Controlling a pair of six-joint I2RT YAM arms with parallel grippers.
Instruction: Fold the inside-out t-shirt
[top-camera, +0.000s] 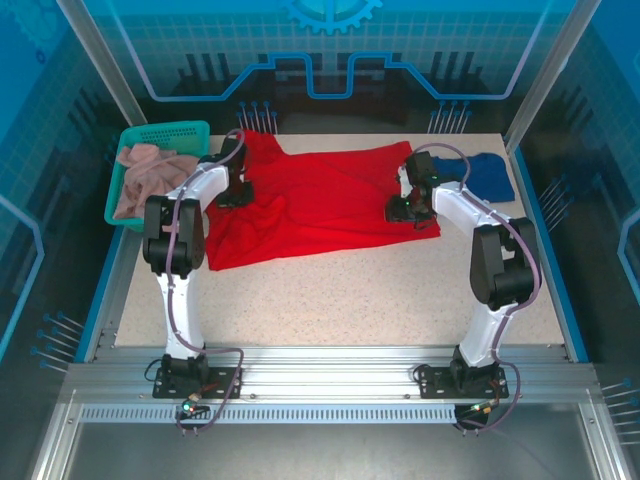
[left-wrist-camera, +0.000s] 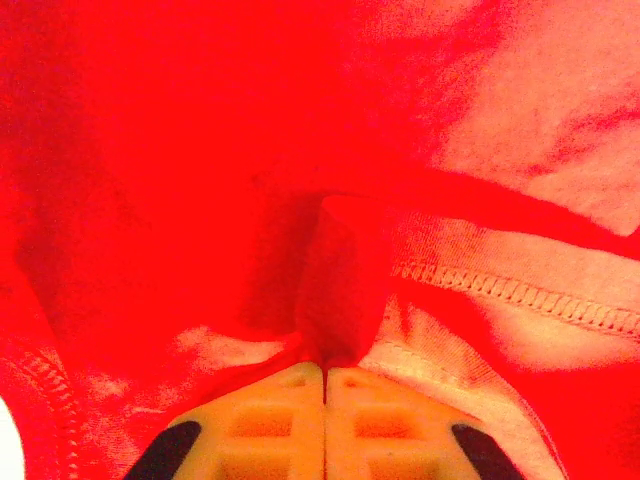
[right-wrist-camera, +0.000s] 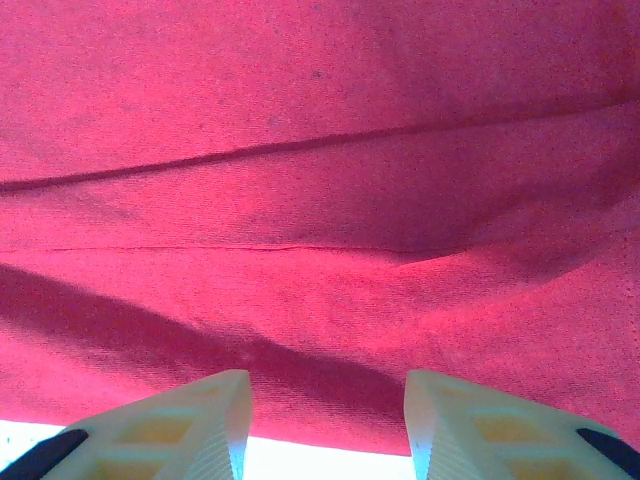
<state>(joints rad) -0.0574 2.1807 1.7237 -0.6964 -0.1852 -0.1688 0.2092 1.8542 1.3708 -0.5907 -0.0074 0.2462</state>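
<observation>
From above, the inside-out t-shirt (top-camera: 320, 205) lies spread across the far half of the surface (top-camera: 350, 300). It reaches from near the far left corner toward the right edge, and its near border runs at a slant. No chest print can be made out here, only plain red cloth with a few soft folds. The left claw (top-camera: 235, 190) is down on the shirt's left part and the right claw (top-camera: 408, 208) is on its right end. Just beyond the right claw, a dark blue t-shirt (top-camera: 485, 172) sits by the far right corner, touching or slightly overlapping the red one. A green basket (top-camera: 160, 133) stands at the far left corner and holds a pinkish-beige garment (top-camera: 145, 175).

In the left wrist view, the left claw (left-wrist-camera: 325, 378) is pressed together, its yellow fingers (left-wrist-camera: 265, 420) meeting with no gap. A small raised pleat of the inside-out t-shirt (left-wrist-camera: 340, 290) is pinched at their tips. A stitched hem (left-wrist-camera: 500, 290) runs off to the right of the pleat.

In the right wrist view, the right claw (right-wrist-camera: 325, 415) stands moderately wide and grips nothing. Its pale fingers (right-wrist-camera: 180, 440) sit either side of the edge of the inside-out t-shirt (right-wrist-camera: 320, 200), and a strip of bare surface (right-wrist-camera: 320, 460) shows between them. The cloth lies flat, with long shallow creases running across.
</observation>
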